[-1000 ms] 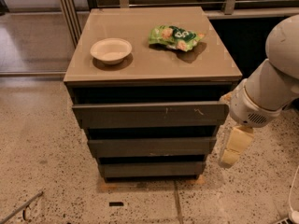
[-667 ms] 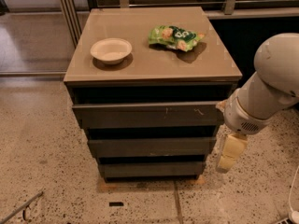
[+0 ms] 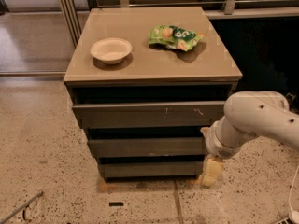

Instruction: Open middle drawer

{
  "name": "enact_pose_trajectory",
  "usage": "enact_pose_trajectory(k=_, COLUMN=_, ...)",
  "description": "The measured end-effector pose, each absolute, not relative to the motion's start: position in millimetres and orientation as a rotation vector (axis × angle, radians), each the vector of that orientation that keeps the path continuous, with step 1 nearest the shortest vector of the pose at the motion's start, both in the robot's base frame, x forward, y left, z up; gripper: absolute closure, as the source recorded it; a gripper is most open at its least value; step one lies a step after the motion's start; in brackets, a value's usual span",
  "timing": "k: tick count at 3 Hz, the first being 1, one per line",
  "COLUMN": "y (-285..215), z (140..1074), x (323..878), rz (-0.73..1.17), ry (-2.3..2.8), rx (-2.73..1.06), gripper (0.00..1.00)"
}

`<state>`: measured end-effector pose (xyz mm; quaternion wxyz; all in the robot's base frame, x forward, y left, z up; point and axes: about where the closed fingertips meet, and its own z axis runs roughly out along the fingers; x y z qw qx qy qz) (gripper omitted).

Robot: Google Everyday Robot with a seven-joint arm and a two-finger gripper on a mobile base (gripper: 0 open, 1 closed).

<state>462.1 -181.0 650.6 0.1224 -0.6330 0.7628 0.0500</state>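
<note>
The middle drawer [image 3: 147, 146] is a plain dark grey-brown handleless front, second of three on the cabinet, sitting nearly flush between the other two. My gripper [image 3: 210, 171] is pale yellow and hangs downward at the cabinet's lower right corner. It is level with the bottom drawer [image 3: 149, 169], just right of and below the middle drawer's right end. My white arm [image 3: 254, 122] reaches in from the right and covers the drawer's right end.
The top drawer [image 3: 147, 114] has pale scratch marks. On the cabinet top [image 3: 140, 55] sit a white bowl [image 3: 111, 50] and a green snack bag [image 3: 176, 35]. Speckled floor lies all around, a railing runs behind, and a thin metal rod [image 3: 21, 208] lies at the lower left.
My arm has swung left and down. The gripper moved from beside the cabinet's right side, at middle drawer height, to its lower right corner. The drawers have not moved.
</note>
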Motion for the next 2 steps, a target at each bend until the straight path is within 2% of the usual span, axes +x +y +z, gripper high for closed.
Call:
enact_pose_trajectory(k=1, y=-172.6, z=567.6, x=475.4, rz=0.275, ry=2.239, rx=-1.833, gripper=0.00)
enact_pose_trajectory(k=2, y=-172.6, z=567.5, x=475.4, rz=0.275, ry=2.239, rx=-1.833, gripper=0.00)
